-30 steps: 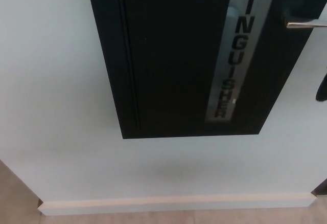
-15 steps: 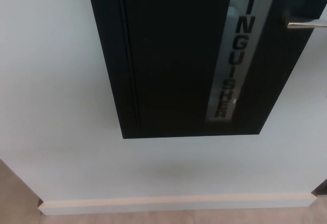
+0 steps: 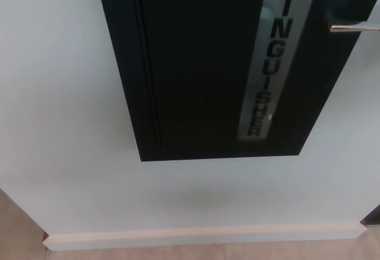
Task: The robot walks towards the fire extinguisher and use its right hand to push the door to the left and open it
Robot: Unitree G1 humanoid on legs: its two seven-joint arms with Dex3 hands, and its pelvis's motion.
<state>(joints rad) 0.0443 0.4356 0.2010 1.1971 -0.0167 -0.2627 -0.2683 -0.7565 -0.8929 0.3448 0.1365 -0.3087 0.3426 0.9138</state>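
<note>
A black fire-extinguisher cabinet door (image 3: 202,64) is set in a pale wall and fills the upper middle of the head view. A grey vertical strip (image 3: 270,64) on it carries dark letters ending in "INGUISHER". A silver lever handle (image 3: 350,27) sticks out at the door's upper right edge. Neither of my hands shows in the picture.
The pale wall (image 3: 65,94) surrounds the cabinet. A cream skirting board (image 3: 202,236) runs along its foot, with tan floor (image 3: 15,230) at the lower left and a dark gap (image 3: 374,215) at the lower right corner.
A dark shape, seemingly my right hand, at the right edge one second ago has left the picture. The whole view has shifted slightly, so the camera moved.
</note>
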